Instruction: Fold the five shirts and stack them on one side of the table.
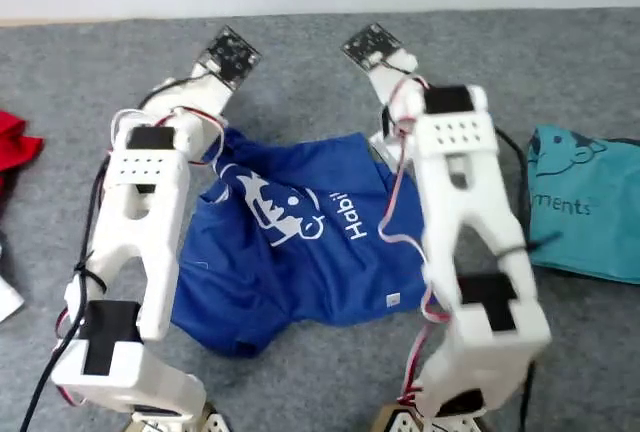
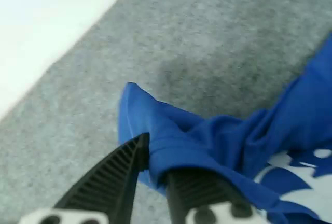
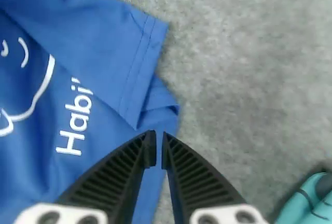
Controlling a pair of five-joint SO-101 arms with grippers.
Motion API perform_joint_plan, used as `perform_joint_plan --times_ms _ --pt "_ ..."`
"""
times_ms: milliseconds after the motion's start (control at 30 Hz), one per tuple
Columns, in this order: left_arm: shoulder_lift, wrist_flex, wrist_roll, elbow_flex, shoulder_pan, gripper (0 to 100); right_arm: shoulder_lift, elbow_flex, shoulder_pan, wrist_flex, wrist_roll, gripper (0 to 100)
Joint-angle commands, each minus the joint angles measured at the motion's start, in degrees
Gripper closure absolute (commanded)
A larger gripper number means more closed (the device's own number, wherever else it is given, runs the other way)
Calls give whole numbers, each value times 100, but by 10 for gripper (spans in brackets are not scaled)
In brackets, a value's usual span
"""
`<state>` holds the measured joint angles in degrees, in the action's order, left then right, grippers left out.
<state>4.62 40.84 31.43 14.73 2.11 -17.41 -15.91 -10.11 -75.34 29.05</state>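
Currently, left gripper [image 2: 155, 154]: I see it clamped on a bunched fold of the blue shirt [image 1: 300, 252], with cloth pinched between the two black ribbed fingers [image 2: 116, 180].
Right gripper [image 3: 157, 143]: jaws are together with just a slit between the tips; I cannot tell whether any cloth is caught in them.
Blue shirt: crumpled, print side up, spread between my two arms. One far corner sits in the left gripper, and its hemmed sleeve lies just ahead of and beneath the right gripper's tips.
Teal shirt [image 1: 585, 212]: off to the outer side of the right gripper, apart from the blue one, lying on the table [image 1: 560, 62].
Red cloth [image 1: 15, 142]: well out past the left gripper's outer side, cut off by the edge of my overhead view.
Table: grey, felt-like cover under both grippers and all the cloth.
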Motion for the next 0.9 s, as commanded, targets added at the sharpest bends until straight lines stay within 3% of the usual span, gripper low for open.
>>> perform_joint_plan --times_ms 0,467,867 --pt "-105 35 -9 40 -70 997 -778 -1591 -119 -514 -316 911" --pt "-62 26 -88 338 -18 997 -3556 -4747 -585 -989 -1741 779" --pt "-62 -97 -369 418 -18 997 -4813 -5811 -655 -945 -1846 769"
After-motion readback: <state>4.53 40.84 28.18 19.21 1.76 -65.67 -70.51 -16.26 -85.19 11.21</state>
